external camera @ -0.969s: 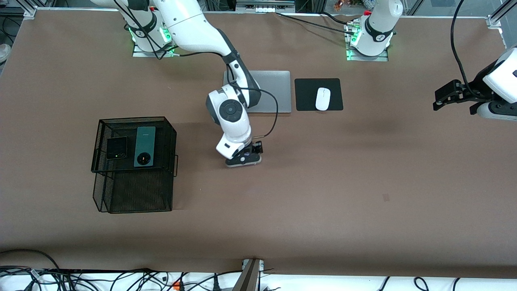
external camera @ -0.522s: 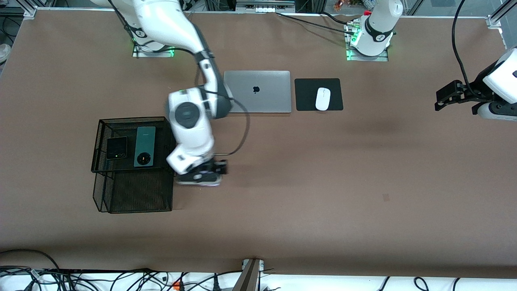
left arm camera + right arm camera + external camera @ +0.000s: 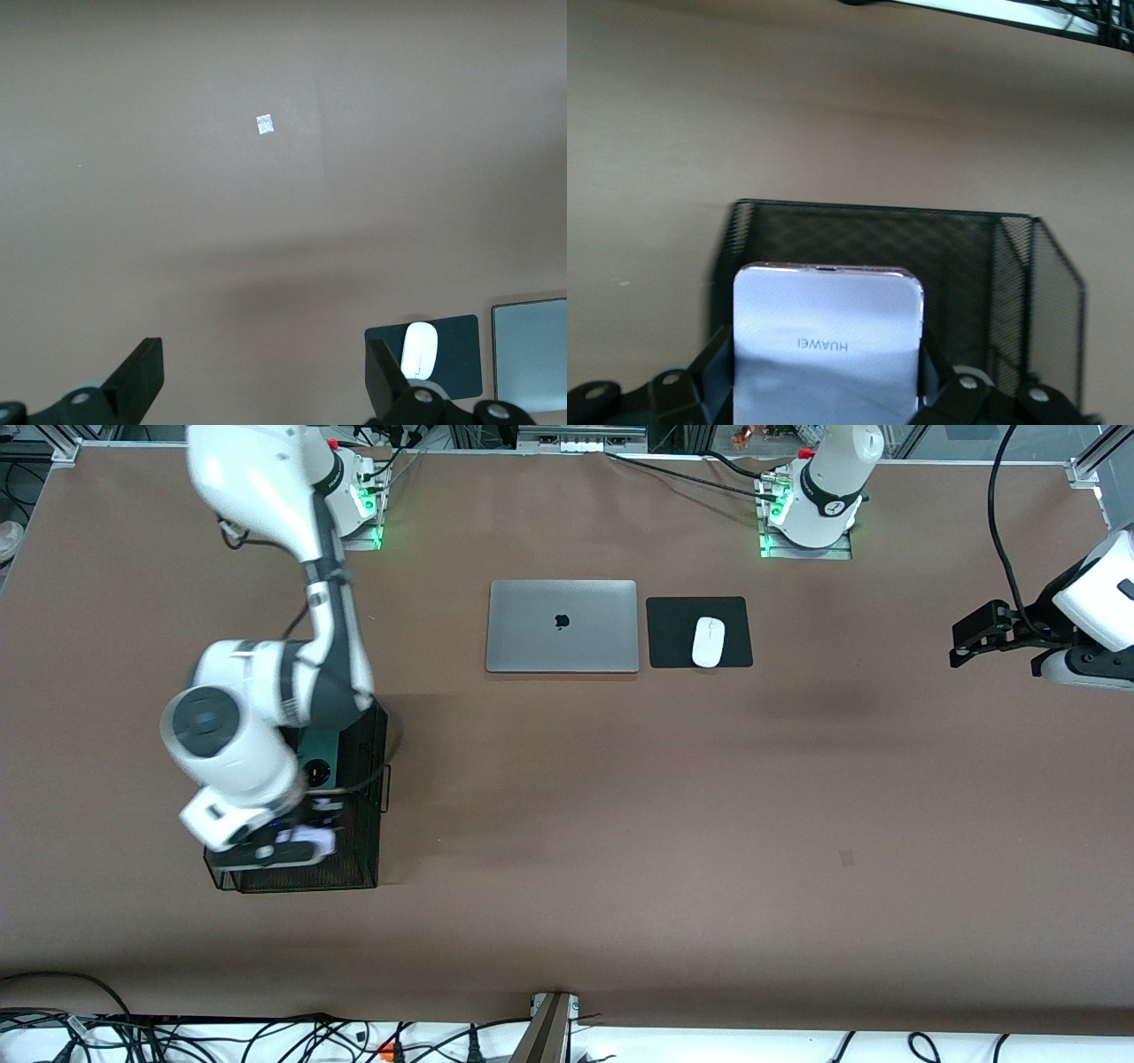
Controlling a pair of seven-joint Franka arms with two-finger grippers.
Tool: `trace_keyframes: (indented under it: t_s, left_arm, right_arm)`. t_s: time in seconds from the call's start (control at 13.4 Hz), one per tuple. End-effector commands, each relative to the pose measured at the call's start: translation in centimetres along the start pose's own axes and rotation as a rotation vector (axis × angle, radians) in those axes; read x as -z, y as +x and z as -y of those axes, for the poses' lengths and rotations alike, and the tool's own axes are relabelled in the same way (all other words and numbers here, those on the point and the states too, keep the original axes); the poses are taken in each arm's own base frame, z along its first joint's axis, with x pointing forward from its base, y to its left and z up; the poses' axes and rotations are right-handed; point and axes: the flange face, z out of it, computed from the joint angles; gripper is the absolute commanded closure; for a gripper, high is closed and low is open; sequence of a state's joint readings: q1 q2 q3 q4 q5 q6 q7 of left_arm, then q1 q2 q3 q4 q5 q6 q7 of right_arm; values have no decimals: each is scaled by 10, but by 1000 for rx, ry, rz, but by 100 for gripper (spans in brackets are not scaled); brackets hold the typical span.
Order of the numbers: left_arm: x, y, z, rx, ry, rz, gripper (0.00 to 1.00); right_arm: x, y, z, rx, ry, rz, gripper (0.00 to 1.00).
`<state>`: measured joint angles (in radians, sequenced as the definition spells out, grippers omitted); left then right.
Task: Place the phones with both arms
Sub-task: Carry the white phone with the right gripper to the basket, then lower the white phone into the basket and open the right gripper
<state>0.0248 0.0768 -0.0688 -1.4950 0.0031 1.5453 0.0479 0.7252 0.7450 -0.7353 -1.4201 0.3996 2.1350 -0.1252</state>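
The pale lilac-white flat phone (image 3: 827,341), clamped in your right pincer (image 3: 297,840) over the black wire-mesh basket (image 3: 1010,266) (left pincer (image 3: 266,390) waits wide), may strike the rim if lowered off-centre.

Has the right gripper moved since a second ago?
Yes. The right gripper, holding the lilac-white phone, has swung from the table near the laptop to over the mesh basket.

The right gripper (image 3: 297,841) holds the lilac phone (image 3: 826,341) over the black wire basket (image 3: 363,868). Its mesh walls stand around it. The brown table (image 3: 620,824) beside the basket lies open.
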Motion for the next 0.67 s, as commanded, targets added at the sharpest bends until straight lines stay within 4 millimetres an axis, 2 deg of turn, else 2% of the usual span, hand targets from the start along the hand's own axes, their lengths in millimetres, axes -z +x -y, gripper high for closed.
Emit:
trace_keyframes:
  t_s: [0.0, 0.37, 0.6]
  left_arm:
    - [1, -4, 1, -2, 38, 4, 0]
    - [0, -3, 1, -2, 44, 6, 0]
    - [-1, -3, -1, -2, 44, 7, 0]
  right_arm:
    - [-23, 7, -34, -9, 93, -17, 100]
    - [-73, 3, -48, -83, 144, -6, 100]
    - [-81, 0, -44, -100, 180, 3, 100]
